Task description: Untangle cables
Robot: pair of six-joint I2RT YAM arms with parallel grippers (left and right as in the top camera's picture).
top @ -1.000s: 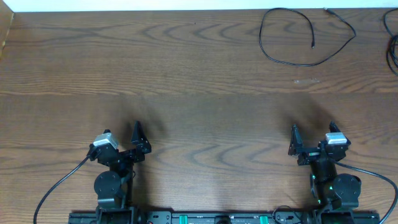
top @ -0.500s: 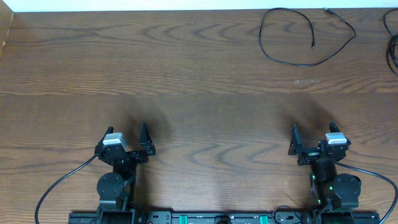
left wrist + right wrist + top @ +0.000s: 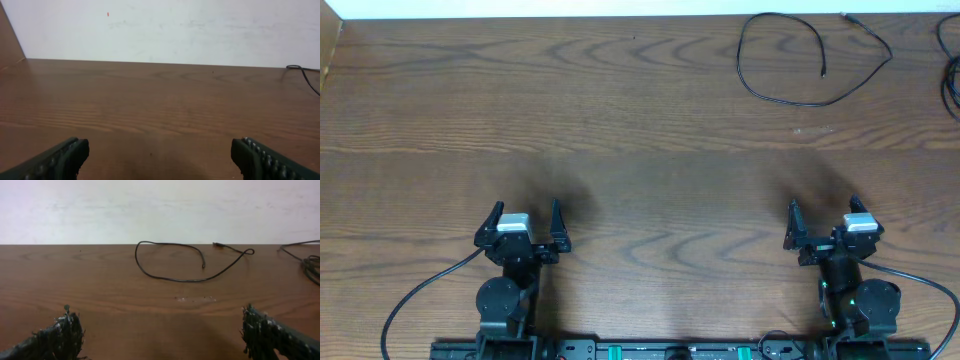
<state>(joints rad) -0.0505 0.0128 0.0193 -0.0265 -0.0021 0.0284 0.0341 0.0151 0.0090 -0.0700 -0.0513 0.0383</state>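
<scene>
Since the black cable [image 3: 810,60] lies looped at the table's [image 3: 620,130] far right edge, well apart from us, we should reach with our right gripper [image 3: 822,225]; it and the left gripper [image 3: 525,220] both gape wide, empty.

One camera looks straight down from high up and sees the whole brown table [image 3: 640,130] with both arms at the bottom edge. Each wrist camera sits low near the wood and looks across to the white wall [image 3: 160,210]. The looped black cable [image 3: 800,60] shows from above and in the right wrist view [image 3: 190,262].
</scene>
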